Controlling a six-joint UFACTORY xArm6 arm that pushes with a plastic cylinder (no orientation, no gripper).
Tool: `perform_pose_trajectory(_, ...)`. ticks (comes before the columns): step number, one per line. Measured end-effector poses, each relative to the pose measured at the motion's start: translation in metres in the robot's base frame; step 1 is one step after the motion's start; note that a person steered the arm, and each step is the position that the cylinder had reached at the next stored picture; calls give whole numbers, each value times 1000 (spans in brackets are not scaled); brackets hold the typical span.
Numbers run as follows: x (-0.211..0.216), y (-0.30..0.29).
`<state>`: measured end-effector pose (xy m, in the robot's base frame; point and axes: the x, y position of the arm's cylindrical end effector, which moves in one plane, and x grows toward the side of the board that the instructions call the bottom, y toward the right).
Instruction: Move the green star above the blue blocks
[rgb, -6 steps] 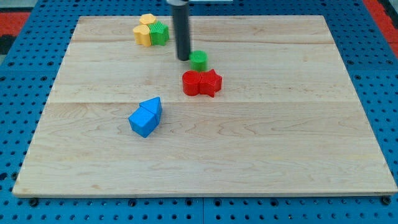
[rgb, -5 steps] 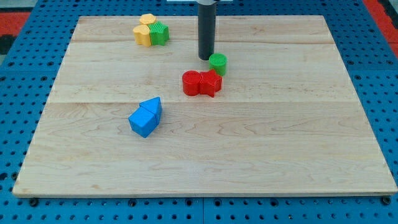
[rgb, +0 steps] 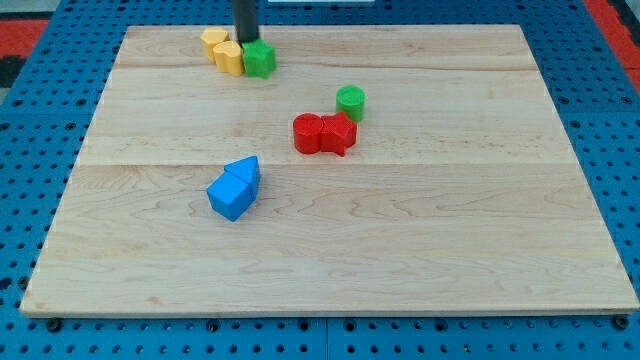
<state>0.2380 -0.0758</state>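
Standing at the view's top, my tip (rgb: 246, 40) touches the far edge of the green star (rgb: 259, 59), which sits against two yellow blocks (rgb: 222, 50), a spot that looks suited to pushing it down toward the two blue blocks (rgb: 234, 187) well below. No jaws exist on this rod. The pale wooden counter (rgb: 450, 230), also carrying red blocks (rgb: 325, 133) and a green cylinder (rgb: 350, 102), rests on blue pegboard (rgb: 30, 110).
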Motion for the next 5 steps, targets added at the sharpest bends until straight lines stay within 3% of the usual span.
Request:
perform_pose_trajectory(1, 23, 27)
perform_pose_trajectory(2, 49, -10)
perform_pose_trajectory(3, 54, -3)
perform_pose_trajectory(4, 37, -59)
perform_pose_trajectory(5, 74, -65)
